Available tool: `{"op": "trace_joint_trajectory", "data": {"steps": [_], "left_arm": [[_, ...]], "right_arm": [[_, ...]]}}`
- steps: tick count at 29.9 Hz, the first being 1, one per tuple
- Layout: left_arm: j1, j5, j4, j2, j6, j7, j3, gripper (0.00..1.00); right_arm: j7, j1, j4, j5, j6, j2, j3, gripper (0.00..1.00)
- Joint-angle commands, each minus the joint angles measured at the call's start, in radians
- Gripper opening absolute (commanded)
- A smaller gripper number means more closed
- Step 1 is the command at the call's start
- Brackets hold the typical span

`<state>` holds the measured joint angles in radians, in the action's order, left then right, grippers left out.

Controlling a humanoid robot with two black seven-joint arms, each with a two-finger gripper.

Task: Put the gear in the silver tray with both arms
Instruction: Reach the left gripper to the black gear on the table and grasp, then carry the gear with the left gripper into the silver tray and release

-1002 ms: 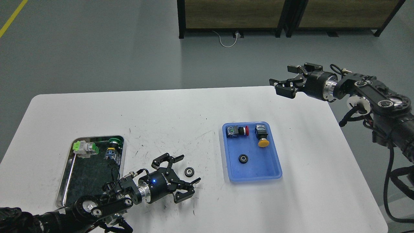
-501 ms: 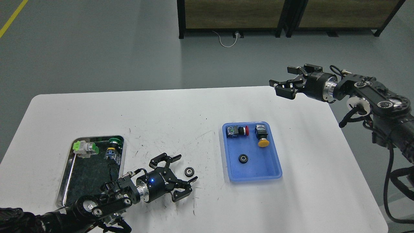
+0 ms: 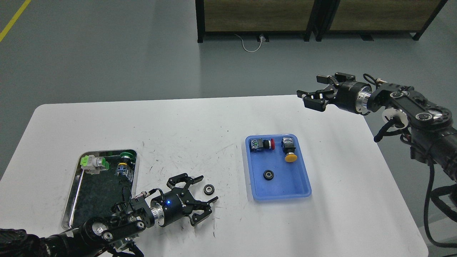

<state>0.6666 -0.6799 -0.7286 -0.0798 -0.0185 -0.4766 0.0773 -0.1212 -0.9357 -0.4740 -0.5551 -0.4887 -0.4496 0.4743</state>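
Observation:
A small black gear (image 3: 209,189) lies flat on the white table (image 3: 200,125). My left gripper (image 3: 205,188) is open, low over the table, with the gear between its two fingertips and no grip on it. The silver tray (image 3: 132,157) sits at the left and holds two green-capped switches. A second black gear (image 3: 268,175) lies in the blue plastic tray (image 3: 303,184). My right gripper (image 3: 311,88) is open and empty, held high above the table's far right corner.
The blue tray also holds a red push-button (image 3: 263,144) and a yellow push-button (image 3: 289,151). A dark-framed wooden cabinet (image 3: 317,16) stands on the grey floor behind the table.
My left gripper has lowered, its fingers now closer around the gear. My right gripper has dipped slightly. The gear has not moved.

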Motion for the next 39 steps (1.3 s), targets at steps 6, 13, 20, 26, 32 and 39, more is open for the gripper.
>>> {"op": "trace_joint_trajectory", "data": {"steps": [6, 13, 20, 26, 32, 39], "left_arm": [[0.007, 0.0, 0.0, -0.003, -0.001, 0.003, -0.001, 0.69], [0.008, 0.0, 0.0, -0.006, -0.008, 0.024, 0.001, 0.61], [0.011, 0.002, -0.002, -0.008, -0.012, 0.027, 0.001, 0.58], [0.015, 0.002, -0.002, -0.008, -0.014, 0.049, 0.001, 0.48], [0.018, 0.005, -0.003, -0.006, -0.02, 0.058, 0.001, 0.37], [0.024, 0.005, -0.008, -0.008, -0.028, 0.065, -0.001, 0.29]], "right_arm": [[0.0, 0.002, 0.0, -0.005, 0.0, 0.0, -0.002, 0.91], [0.0, 0.0, 0.0, -0.008, 0.0, 0.0, -0.002, 0.91], [0.0, 0.002, 0.0, -0.008, 0.0, -0.001, -0.002, 0.91], [0.0, 0.003, 0.0, -0.009, 0.0, -0.001, -0.002, 0.91], [0.0, 0.003, 0.002, -0.009, 0.0, 0.0, -0.002, 0.91], [0.0, 0.009, 0.002, -0.011, 0.0, 0.0, -0.002, 0.91]]}}
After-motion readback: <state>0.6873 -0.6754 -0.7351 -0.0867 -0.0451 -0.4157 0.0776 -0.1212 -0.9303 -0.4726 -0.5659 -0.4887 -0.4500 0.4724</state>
